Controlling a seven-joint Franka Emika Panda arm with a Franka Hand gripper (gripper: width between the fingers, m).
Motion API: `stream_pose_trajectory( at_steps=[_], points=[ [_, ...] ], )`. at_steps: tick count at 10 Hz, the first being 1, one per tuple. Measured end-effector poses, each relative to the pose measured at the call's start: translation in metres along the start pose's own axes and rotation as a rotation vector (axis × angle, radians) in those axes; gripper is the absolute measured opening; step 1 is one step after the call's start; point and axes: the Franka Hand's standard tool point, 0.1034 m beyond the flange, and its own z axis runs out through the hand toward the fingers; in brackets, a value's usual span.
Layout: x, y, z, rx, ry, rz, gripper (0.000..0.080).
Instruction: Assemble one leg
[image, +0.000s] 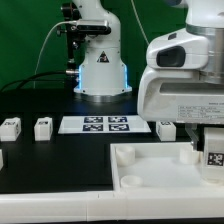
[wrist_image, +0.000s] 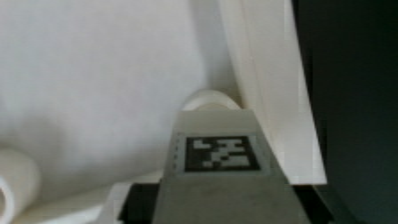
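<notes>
My gripper (image: 212, 148) is shut on a leg (image: 214, 157), a small white post with a black-and-white tag facing the camera. It holds the leg at the exterior view's right, over the right end of the large white tray-like piece (image: 150, 172), beside a corner socket (image: 190, 153). In the wrist view the leg (wrist_image: 221, 150) runs out from between the dark fingers (wrist_image: 153, 200) with its tag up. Its tip is at a round corner socket of the tray near a raised edge. The contact point is hidden.
Loose legs stand on the black table at the left (image: 11, 126) (image: 43, 127) and behind the tray (image: 166, 127). The marker board (image: 96, 124) lies at the middle back. The arm's white base (image: 100, 65) stands behind it.
</notes>
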Motion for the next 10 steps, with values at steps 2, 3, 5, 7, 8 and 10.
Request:
stream_pose_trajectory(
  at_steps=[2,3,5,7,8,10],
  points=[
    [-0.0003,-0.0003,0.0003,-0.003,0.001,0.261,0.0293],
    [-0.0008,-0.0008,0.0004,-0.006,0.002,0.421,0.0293],
    [-0.0018,-0.002,0.0006,-0.01,0.0,0.555,0.0293],
    [-0.0024,-0.0029,0.0014,-0.01,0.0,0.552,0.0513],
    [-0.0025,-0.0029,0.0018,-0.01,0.0,0.552,0.0513],
    [-0.0028,-0.0033,0.0025,-0.01,0.0,0.528,0.0644]
  ],
)
